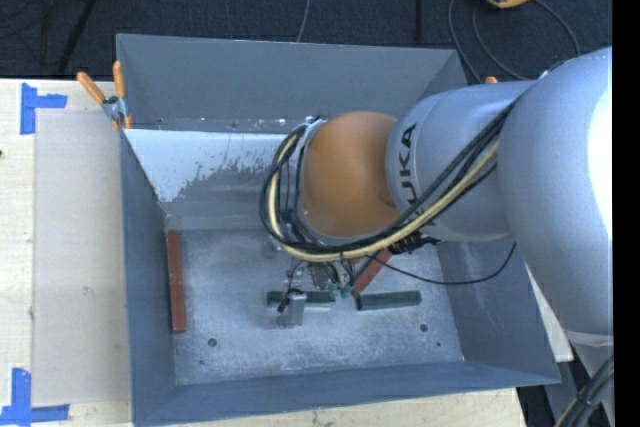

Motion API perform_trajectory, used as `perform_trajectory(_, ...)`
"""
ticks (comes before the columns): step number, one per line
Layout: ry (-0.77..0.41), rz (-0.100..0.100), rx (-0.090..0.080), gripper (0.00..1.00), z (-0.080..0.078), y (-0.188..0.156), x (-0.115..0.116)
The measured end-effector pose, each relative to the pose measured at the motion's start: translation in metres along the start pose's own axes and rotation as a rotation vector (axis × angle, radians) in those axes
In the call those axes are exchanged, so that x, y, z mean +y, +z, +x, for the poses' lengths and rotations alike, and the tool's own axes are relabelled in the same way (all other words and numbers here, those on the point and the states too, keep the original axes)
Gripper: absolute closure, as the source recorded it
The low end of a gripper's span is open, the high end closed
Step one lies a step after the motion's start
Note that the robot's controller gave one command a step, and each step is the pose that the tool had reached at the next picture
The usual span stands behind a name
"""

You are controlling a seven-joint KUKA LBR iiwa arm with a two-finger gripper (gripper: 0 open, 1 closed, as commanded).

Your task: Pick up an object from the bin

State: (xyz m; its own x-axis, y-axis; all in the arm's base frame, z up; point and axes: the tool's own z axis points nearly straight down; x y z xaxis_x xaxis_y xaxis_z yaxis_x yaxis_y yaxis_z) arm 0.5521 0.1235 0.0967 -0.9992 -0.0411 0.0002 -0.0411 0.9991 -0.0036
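Observation:
My gripper [291, 305] reaches down to the bin floor near the middle, below the orange cover on the wrist. A short dark green bar [300, 297] lies right at its tip; whether the gripper touches it I cannot tell. A second dark green bar [390, 299] lies flat just to the right. A reddish-brown stick [372, 267] pokes out from under the arm, slanted, between the two bars.
A long reddish-brown slat [176, 280] lies along the foot of the left wall, well away from the gripper. The arm and its cables hide the back right part of the floor.

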Motion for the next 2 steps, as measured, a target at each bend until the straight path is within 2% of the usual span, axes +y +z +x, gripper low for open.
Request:
perform_trajectory(1, -0.095, -0.004, 0.002, 1.00, -0.0010, 0.0183, -0.0510)
perform_trajectory(2, -0.094, -0.004, 0.002, 1.00, -0.0010, 0.0183, -0.0510)
